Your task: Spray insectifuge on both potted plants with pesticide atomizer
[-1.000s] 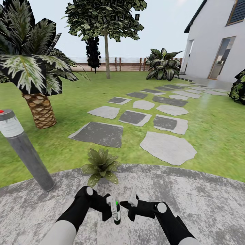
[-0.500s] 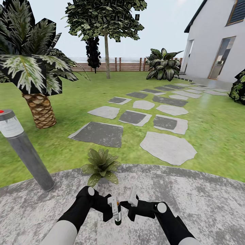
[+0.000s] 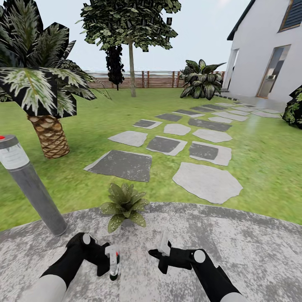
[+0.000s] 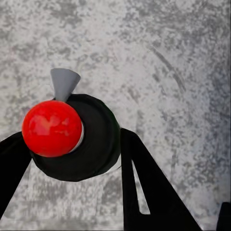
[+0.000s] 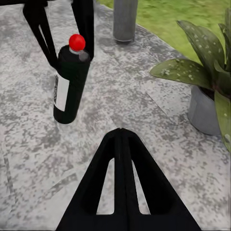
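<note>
Looking from the head view, your left gripper (image 3: 112,263) has swung from the bottom centre toward the lower left, carrying the pesticide atomizer (image 3: 113,265) clenched upright between its fingers. It now sits below and left of the potted plant (image 3: 124,205), well apart from the right gripper (image 3: 163,247).

In the left wrist view you look down on the bottle's black top and red knob — the grey nozzle points to the upper part of the frame, over the paved round (image 4: 168,57).

In the right wrist view the right fingers are pressed together, grasping nothing — the bottle stands at upper left, the plant at the right edge. The nozzle probably needs aiming next.
</note>
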Tool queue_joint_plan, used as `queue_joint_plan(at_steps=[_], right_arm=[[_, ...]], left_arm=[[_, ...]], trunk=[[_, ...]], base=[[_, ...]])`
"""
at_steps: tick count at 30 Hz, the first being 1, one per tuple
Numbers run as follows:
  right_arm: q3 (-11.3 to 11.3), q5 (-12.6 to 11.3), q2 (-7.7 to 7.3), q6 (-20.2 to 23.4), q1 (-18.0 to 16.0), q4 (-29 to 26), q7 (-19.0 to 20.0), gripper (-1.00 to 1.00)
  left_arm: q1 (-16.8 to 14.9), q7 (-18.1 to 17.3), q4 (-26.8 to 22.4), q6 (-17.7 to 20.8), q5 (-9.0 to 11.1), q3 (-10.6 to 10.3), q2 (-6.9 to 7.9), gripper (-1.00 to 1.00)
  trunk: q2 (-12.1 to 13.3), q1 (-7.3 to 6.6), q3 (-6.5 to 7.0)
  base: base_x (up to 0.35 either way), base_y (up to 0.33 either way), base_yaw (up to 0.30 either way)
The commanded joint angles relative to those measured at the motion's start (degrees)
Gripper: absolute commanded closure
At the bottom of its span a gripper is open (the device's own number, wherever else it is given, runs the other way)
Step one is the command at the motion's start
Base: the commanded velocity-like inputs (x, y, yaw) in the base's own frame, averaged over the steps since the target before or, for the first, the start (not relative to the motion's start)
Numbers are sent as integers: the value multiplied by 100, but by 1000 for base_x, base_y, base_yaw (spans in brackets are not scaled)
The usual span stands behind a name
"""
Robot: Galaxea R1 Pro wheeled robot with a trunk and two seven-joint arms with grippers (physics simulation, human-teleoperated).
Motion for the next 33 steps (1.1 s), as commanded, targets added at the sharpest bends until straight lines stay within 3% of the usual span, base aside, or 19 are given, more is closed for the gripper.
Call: queue_joint_plan(at_steps=[1,5,6,9,12,13,15,16,17,18,20,22,23,26,29,33], right_arm=[[-13,172,-10,-31,-2,-5,1,100],[-39,330,-99,-40,-2,12,-10,100],[-44,335,-171,-43,-2,15,-10,-100],[-59,340,-394,-53,-2,19,-19,-100],[-88,345,-536,-51,-2,32,-260,-100],[-139,340,-650,-55,3,52,-552,-100],[-316,313,-806,-56,11,335,-1178,-100],[-435,303,-836,-58,13,556,-1445,-100],[-590,295,-855,-60,14,815,-1728,-100],[-875,289,-872,-65,15,1249,-2190,-100],[-1328,284,-884,-92,16,2072,-3030,-100],[-1515,281,-889,-182,20,2682,-3725,-100],[-1583,281,-893,-361,25,3040,-4268,-100],[-1637,274,-898,-1046,37,3494,-5552,-100],[-1643,272,-884,-1440,41,3603,-6333,-100],[-1647,260,-880,-1546,43,3642,-6556,-100]], left_arm=[[2,-27,11,12,-14,20,139,100],[46,-19,48,15,-15,39,511,100],[86,-19,49,11,-11,92,587,100],[197,-18,33,-25,-7,493,719,100],[228,71,52,-400,-12,1193,745,100],[230,149,60,-468,-5,1477,739,100],[233,406,193,-571,13,2537,703,100],[233,479,324,-591,21,2922,696,100],[234,558,486,-642,48,3292,692,100],[234,707,750,-845,137,3799,688,100],[240,1104,1247,-1424,333,4493,699,100],[318,1677,1654,-1814,496,4989,711,100],[447,2234,1905,-2013,599,5308,708,100],[695,3459,2305,-2383,692,5638,685,100],[789,4184,2688,-2715,718,5718,677,100],[996,4665,2876,-2835,719,5740,679,100]], trunk=[[-2,-1,-5],[-2,-1,-5],[-2,-1,-5],[-2,-1,-5],[-2,-1,-5],[-2,-1,-5],[-2,-1,-5],[-2,-1,-5],[-2,-1,-5],[-2,-1,-5],[-2,-1,-5],[-2,-1,-5],[-2,-1,-5],[-2,-1,-5],[-2,-1,-5],[-2,-1,-5]], base=[[0,0,0],[0,0,0],[0,0,0],[0,0,0],[0,0,0],[0,0,0],[0,0,0],[0,0,0],[0,0,0],[0,0,0],[0,0,0],[0,0,0],[0,0,0],[0,0,0],[0,0,0],[0,0,0]])
